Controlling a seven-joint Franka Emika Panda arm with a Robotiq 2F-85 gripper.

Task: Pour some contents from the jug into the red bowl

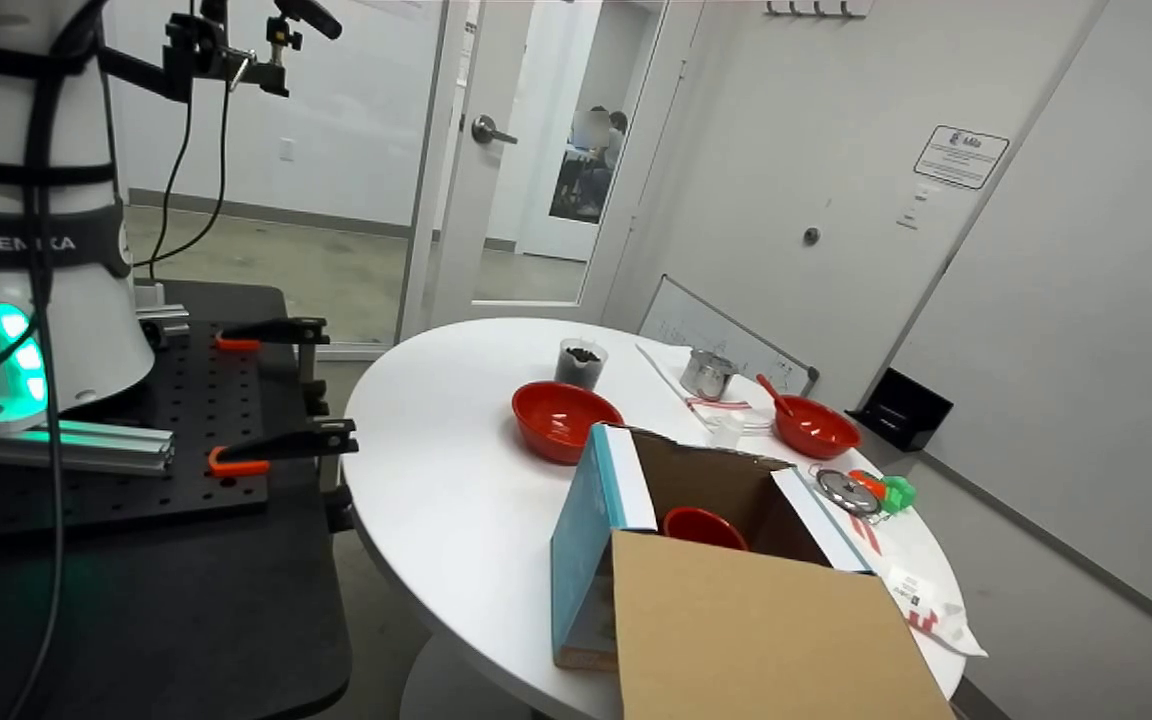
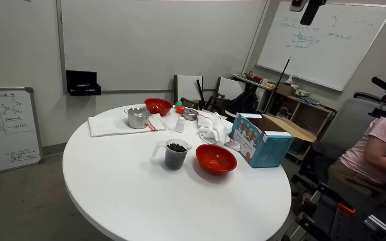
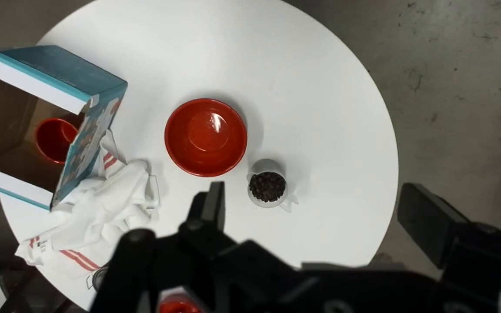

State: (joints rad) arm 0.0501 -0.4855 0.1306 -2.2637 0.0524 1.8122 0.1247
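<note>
My claw [image 3: 313, 202] is released, jaws spread wide, hanging well above the tabletop [image 3: 333, 130]. Below, in the middle part and well in from the edges, I've got the red bowl [image 3: 205, 138], sitting level. Jug [image 2: 175, 157] stands upright just beside it, not touching: translucent, filled high with small dark pieces [image 3: 268, 187], spout toward the bowl, handle facing away.

Blue box [image 2: 270, 152] is further out by the tabletop edge, top open, red container [image 3: 55, 139] inside. Crumpled white cloth [image 2: 214, 129] lies right by it; can't tell if they touch.

Past that: small white bottle [image 2: 180, 125], then a metal pot [image 2: 138, 118] on a folded white towel [image 2: 107, 127]. Toward the far edge: a round metal piece [image 2: 190, 114], lid or shallow pan, can't tell; orange piece [image 2: 180, 109] and green piece [image 2: 178, 103] near it; second red bowl [image 2: 158, 106]. In an exterior view I see a red-handled utensil [image 1: 774, 395] leaning on that bowl's rim.
</note>
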